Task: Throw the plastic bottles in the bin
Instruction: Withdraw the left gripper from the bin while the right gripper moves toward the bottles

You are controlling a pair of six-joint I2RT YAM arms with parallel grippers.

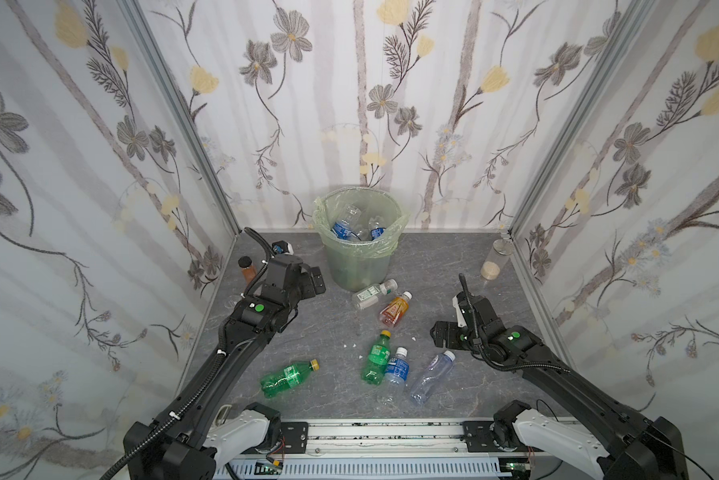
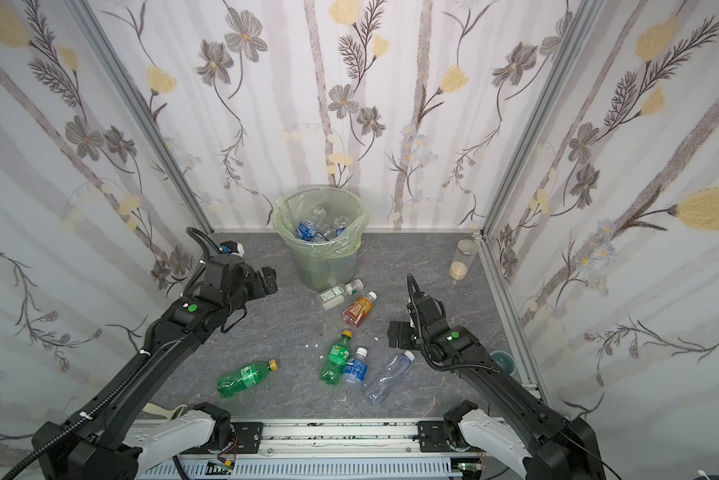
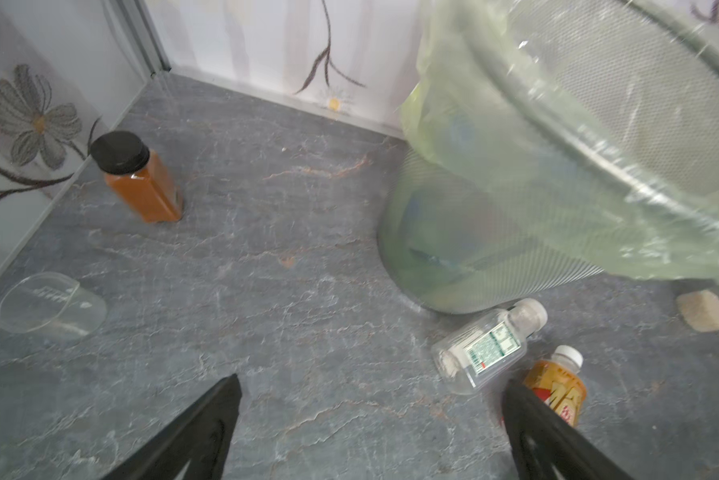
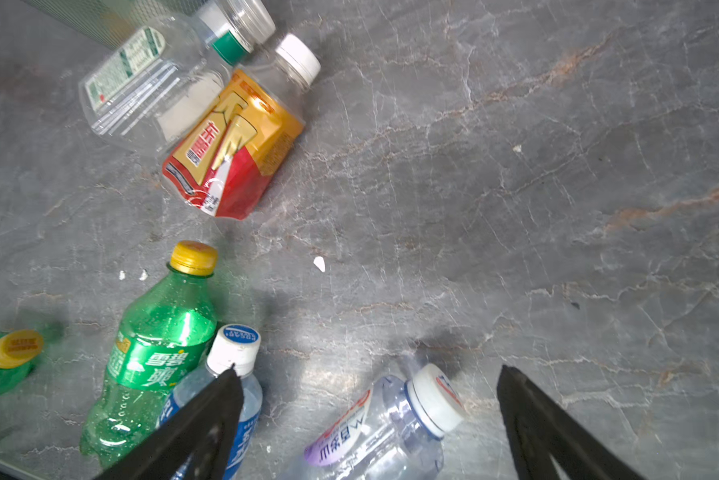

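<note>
Sitting just ahead of the left tool (image 3: 371, 379), off to one side, the bin (image 1: 359, 266) already holds a few clear bottles (image 1: 343, 227). Six more lie loose on the surface (image 1: 307, 332). Purple-label bottle (image 4: 370, 436) is directly under the right tool (image 4: 370, 374), cap end showing between its spread fingers (image 4: 208, 424), not gripped. Green bottle (image 4: 154, 357) and blue-label bottle (image 4: 247, 399) lie touching, just beside that tool. Orange bottle (image 4: 233, 145) and white-label bottle (image 4: 141, 83) lie side by side further ahead of it, near the bin foot. Second green bottle (image 1: 289, 377) lies alone, well behind the left tool. Both tools released, empty. Step in hand, my guess: right tool picks the purple-label bottle. To do it well: come straight down, span the body across its width below the cap, close gently since thin plastic can buckle or roll away, lift clear of the blue-label neighbour.
</note>
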